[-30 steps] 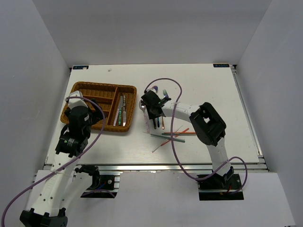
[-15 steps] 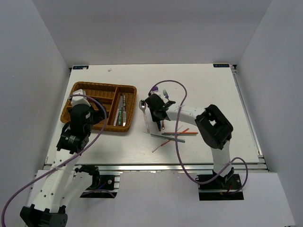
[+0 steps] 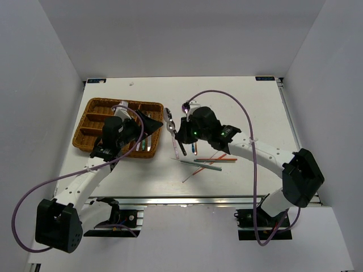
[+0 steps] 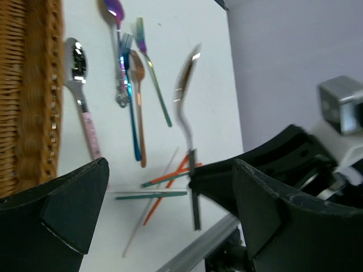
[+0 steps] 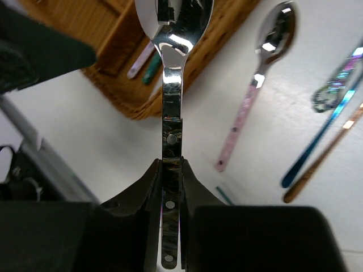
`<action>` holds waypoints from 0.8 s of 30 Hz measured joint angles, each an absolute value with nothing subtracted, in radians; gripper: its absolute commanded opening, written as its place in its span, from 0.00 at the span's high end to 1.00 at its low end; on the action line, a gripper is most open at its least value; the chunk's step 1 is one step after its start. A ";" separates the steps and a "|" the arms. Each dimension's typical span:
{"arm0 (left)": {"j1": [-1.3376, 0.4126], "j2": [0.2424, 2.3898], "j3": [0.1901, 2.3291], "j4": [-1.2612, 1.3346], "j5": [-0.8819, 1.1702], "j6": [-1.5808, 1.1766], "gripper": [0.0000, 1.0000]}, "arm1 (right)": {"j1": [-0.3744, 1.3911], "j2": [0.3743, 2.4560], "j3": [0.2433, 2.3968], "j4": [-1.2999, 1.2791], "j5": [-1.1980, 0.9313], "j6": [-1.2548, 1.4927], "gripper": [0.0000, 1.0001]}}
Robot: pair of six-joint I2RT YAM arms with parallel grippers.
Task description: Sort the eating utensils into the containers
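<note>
My right gripper [image 3: 180, 135] is shut on a silver spoon with a dark riveted handle [image 5: 172, 85] and holds it above the table just right of the wicker tray [image 3: 93, 122], bowl pointing toward the tray. The handle end sticks out behind the fingers [image 3: 182, 149]. My left gripper [image 3: 148, 123] is open and empty over the tray's right side, jaws wide and facing the held spoon [image 4: 186, 102]. A pink-handled spoon [image 5: 252, 99] lies beside the tray. Blue, copper and purple utensils [image 4: 133, 90] lie further right.
Orange, teal and grey chopsticks [image 3: 209, 161] lie crossed on the table near the front. A few utensils [image 3: 146, 137] lie in the tray's right compartment. The tray's wall shows in the left wrist view [image 4: 31, 96] and the right wrist view [image 5: 122, 34].
My left arm has swung right across the tray toward the right gripper. My right arm's elbow has swung out to the right and front, lifting the dark-handled spoon off the table.
</note>
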State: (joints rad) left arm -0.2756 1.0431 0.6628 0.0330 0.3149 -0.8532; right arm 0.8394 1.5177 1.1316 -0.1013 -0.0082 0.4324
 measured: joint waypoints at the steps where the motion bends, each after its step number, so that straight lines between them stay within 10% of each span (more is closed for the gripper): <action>1: -0.279 1.054 0.661 0.050 0.333 -0.867 0.02 | 0.843 1.517 1.120 -0.089 -0.043 0.439 1.00; 11: -0.294 1.082 0.630 0.157 0.374 -0.909 0.38 | 0.907 1.525 1.095 -0.027 -0.204 0.472 1.00; 15: -0.295 1.119 0.629 0.140 0.362 -0.896 0.95 | 0.940 1.549 1.126 -0.026 -0.208 0.470 1.00; 18: -0.287 1.131 0.631 0.092 0.318 -0.859 1.00 | 0.948 1.561 1.145 -0.030 -0.196 0.475 1.00; 22: -0.296 1.128 0.675 -0.012 0.236 -0.827 1.00 | 0.949 1.572 1.142 -0.014 -0.170 0.484 0.11; 24: -0.299 1.127 0.717 -0.079 0.152 -0.820 1.00 | 0.944 1.560 1.127 -0.004 -0.134 0.478 0.11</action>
